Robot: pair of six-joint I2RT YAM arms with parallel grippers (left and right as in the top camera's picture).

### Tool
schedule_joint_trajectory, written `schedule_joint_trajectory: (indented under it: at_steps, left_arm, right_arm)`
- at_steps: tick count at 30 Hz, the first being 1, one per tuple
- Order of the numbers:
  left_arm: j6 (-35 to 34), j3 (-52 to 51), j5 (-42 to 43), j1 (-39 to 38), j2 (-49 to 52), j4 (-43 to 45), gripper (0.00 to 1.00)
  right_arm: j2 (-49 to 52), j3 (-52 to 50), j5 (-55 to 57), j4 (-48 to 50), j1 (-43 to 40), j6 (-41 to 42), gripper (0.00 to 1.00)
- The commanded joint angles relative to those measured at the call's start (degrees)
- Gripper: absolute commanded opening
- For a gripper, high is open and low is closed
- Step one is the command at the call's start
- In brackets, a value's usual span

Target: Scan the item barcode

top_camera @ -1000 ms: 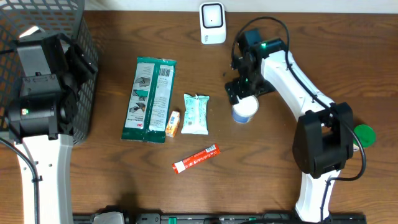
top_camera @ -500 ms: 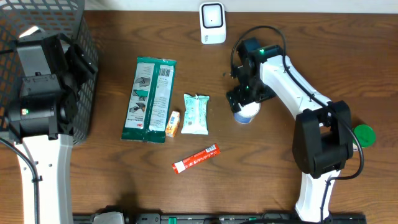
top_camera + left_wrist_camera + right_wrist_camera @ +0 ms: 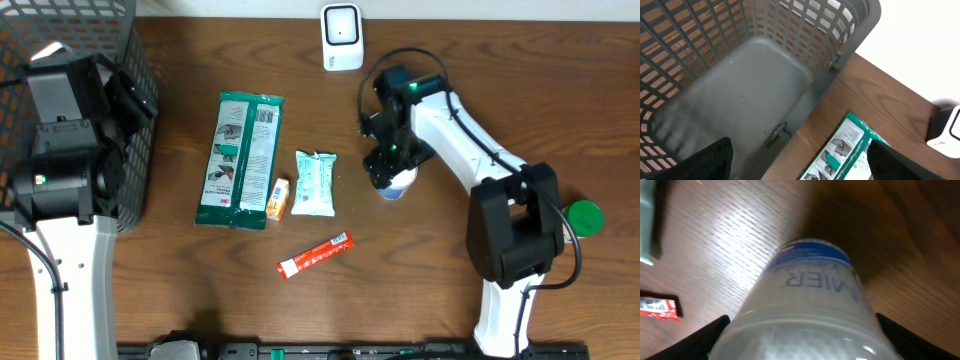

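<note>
A white tub with a blue band [image 3: 807, 295] stands on the wooden table right of centre, seen from above as the tub [image 3: 397, 183]. My right gripper [image 3: 388, 165] has come down over it. In the right wrist view the right gripper [image 3: 800, 345] has a finger [image 3: 710, 335] pressed on each side of the tub, shut on it. A white scanner [image 3: 341, 37] stands at the table's back edge, apart from the tub. No barcode shows on the tub. My left gripper [image 3: 800, 165] hangs open and empty over the rim of the grey basket [image 3: 790, 60].
A long green packet [image 3: 240, 160], a small orange box [image 3: 278, 198], a pale green pack [image 3: 315, 183] and a red stick pack [image 3: 315, 254] lie left of the tub. A green lid [image 3: 583, 215] sits at the right. The grey basket [image 3: 135, 60] fills the back left corner.
My right gripper has moved left and down over the tub and its fingers have closed in on the tub's sides. The left arm has not moved.
</note>
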Motion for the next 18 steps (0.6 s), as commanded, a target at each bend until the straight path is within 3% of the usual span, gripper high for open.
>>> schedule_joint_trajectory:
  at_steps: [1,13,18]
  left_arm:
    - [0.11,0.24,-0.5,0.17,0.11,-0.04,0.84]
    - [0.11,0.24,-0.5,0.17,0.11,-0.04,0.84]
    - [0.11,0.24,-0.5,0.17,0.11,-0.04,0.84]
  right_arm:
    - [-0.57,-0.2,1.75,0.11,2.01,-1.09,0.83]
    - [-0.57,-0.2,5.03,-1.11,2.58,0.22,0.89]
    - [-0.57,-0.2,4.96,-1.64,2.6,0.68,0.86]
